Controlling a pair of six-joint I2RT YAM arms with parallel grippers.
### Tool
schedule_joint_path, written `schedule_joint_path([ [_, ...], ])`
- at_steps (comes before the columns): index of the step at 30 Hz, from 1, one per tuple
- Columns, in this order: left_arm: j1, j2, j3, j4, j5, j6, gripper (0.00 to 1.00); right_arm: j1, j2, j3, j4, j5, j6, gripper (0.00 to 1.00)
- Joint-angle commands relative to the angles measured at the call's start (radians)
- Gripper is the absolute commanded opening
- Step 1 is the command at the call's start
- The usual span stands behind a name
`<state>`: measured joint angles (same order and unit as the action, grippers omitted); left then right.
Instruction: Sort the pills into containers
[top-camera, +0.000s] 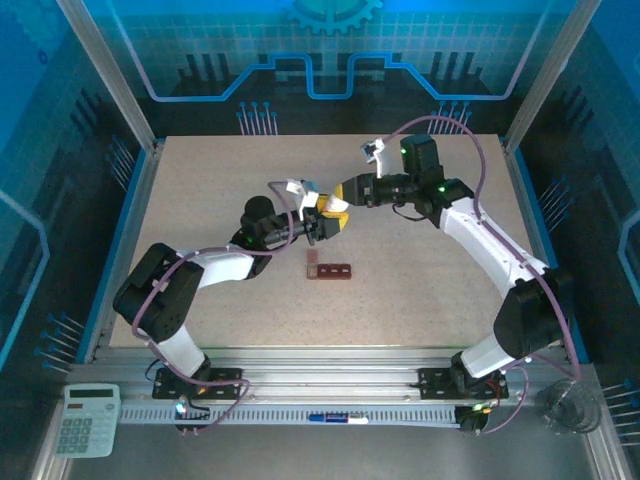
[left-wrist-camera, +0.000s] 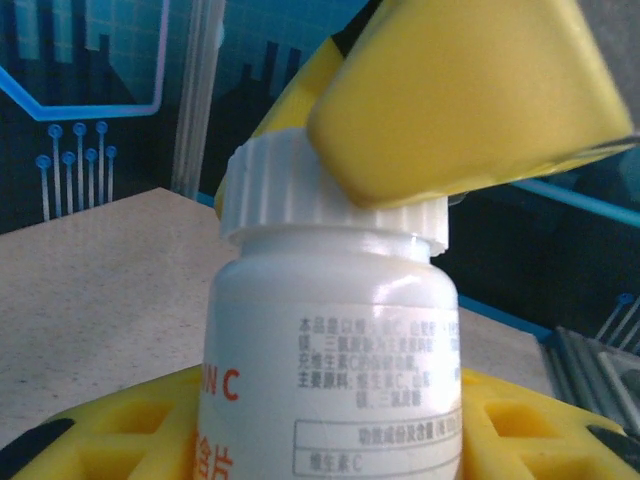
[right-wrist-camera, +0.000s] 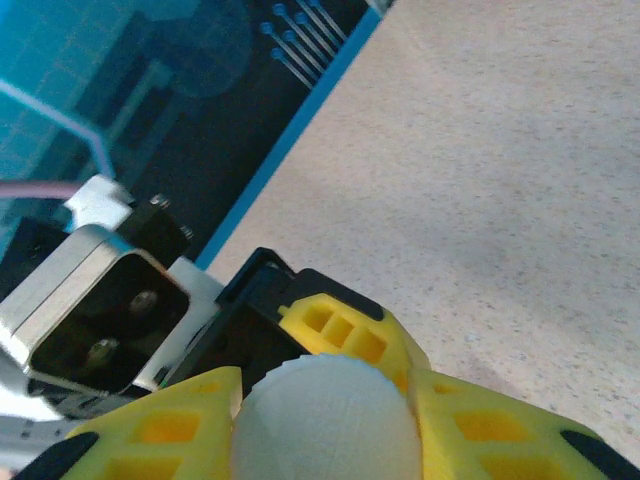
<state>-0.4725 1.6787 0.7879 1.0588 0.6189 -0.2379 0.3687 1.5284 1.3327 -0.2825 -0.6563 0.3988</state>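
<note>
Top external view alone shows the containers, a dark reddish strip lying on the table, apart from both grippers and on the side of the arm bases. Beyond it the left gripper pinches a white bottle by its body, which the left wrist view shows closely. Right wrist view shows the right gripper pressed on the ribbed cap from both sides.
</note>
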Motion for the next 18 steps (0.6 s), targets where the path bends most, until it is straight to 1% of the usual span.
schedule_joint_path([
  [1,0.024,0.014,0.016,0.139,0.064,-0.105,0.0,-0.022,-0.026,-0.019,0.066,-0.089,-0.053,0.46],
  [4,0.028,0.021,0.017,0.144,0.058,-0.106,0.0,-0.025,-0.039,-0.019,0.066,-0.07,-0.024,0.67],
  [6,0.03,0.023,0.016,0.132,0.055,-0.092,0.0,-0.036,-0.06,-0.032,0.078,-0.041,0.016,0.75],
  [7,0.03,0.022,0.014,0.121,0.052,-0.082,0.0,-0.043,-0.072,-0.04,0.088,-0.034,0.04,0.78],
  [9,0.03,0.017,0.01,0.089,0.038,-0.055,0.0,-0.053,-0.096,-0.061,0.111,0.008,0.107,0.8],
  [11,0.031,0.001,0.005,0.039,0.017,-0.011,0.0,-0.056,-0.116,-0.087,0.128,0.07,0.198,0.8],
  [14,0.03,-0.036,-0.001,-0.063,-0.029,0.066,0.0,-0.049,-0.133,-0.112,0.115,0.182,0.329,0.8],
  [15,0.03,-0.051,-0.003,-0.098,-0.045,0.094,0.0,-0.042,-0.148,-0.121,0.094,0.247,0.381,0.81],
  [18,0.028,-0.079,-0.002,-0.178,-0.08,0.165,0.0,-0.023,-0.158,-0.127,0.043,0.347,0.462,0.81],
])
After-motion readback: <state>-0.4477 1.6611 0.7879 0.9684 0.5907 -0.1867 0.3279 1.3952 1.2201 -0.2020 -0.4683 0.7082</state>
